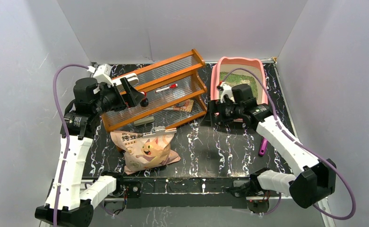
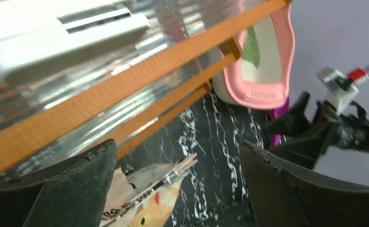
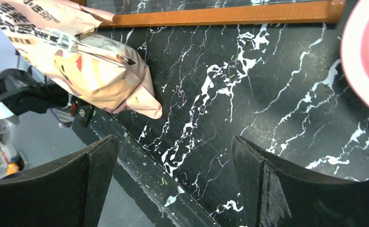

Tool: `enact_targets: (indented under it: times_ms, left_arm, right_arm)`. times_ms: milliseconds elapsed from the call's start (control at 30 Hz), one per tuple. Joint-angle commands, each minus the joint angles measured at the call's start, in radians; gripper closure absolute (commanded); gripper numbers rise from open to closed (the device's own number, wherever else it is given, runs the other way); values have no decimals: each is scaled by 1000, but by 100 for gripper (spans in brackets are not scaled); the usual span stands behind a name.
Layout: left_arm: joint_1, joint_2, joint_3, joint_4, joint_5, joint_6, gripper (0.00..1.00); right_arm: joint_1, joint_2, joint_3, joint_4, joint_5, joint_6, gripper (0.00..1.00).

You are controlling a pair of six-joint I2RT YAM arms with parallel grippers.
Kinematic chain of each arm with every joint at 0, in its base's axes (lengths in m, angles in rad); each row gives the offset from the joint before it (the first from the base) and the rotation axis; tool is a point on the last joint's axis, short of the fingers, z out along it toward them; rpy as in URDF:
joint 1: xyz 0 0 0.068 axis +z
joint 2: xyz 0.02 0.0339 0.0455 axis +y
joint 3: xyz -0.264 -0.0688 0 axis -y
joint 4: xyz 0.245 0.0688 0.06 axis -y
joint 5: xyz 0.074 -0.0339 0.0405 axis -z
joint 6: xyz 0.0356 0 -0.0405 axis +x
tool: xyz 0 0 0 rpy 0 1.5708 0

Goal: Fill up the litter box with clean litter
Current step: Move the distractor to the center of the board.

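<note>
Finding, nearest at seven o'clock on the black marble table [image 1: 220, 151], the beige cat-printed litter bag [image 1: 147, 150] lying on its side, probably set there within reach of both arms for lifting and pouring. Passing the purple scoop [image 1: 263, 146] at four o'clock, partly hidden under the right arm. Holding the right gripper [image 3: 174, 139] over mid-table, jaws spread wide and grasping nothing, looking down past the bag's corner. Hovering the left gripper [image 2: 176, 146] at ten o'clock beside the orange wooden shelf rack [image 1: 154, 90], likewise released and empty. Reaching, farthest at one o'clock, the litter box [image 1: 218, 78], showing a broad layer of clean litter [image 1: 243, 79]; judging the filling already begun.
</note>
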Motion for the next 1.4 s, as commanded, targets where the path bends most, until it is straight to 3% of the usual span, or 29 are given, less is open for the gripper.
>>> enact_targets:
  times_ms: [0, 200, 400, 500, 767, 1000, 1367]
  left_arm:
    - [10, 19, 17, -121, 221, 56, 2]
    - [5, 1, -23, -206, 264, 97, 2]
    - [4, -29, -56, -211, 305, 72, 2]
    - [4, -39, -56, -203, 248, 63, 2]
    - [4, -56, -68, -141, 205, 28, 2]
    - [4, -51, -77, -141, 201, 39, 2]
    - [5, -38, -106, -151, 196, 32, 2]
  right_arm:
    - [105, 29, -12, 132, 120, -17, 5]
    - [262, 126, -8, 241, 292, -6, 8]
    - [395, 181, -221, 678, 515, -6, 9]
    - [409, 256, -251, 797, 593, -25, 10]
    - [423, 428, -244, 915, 718, -58, 5]
    - [423, 599, -131, 862, 656, -97, 2]
    - [423, 775, 55, 856, 589, -29, 2]
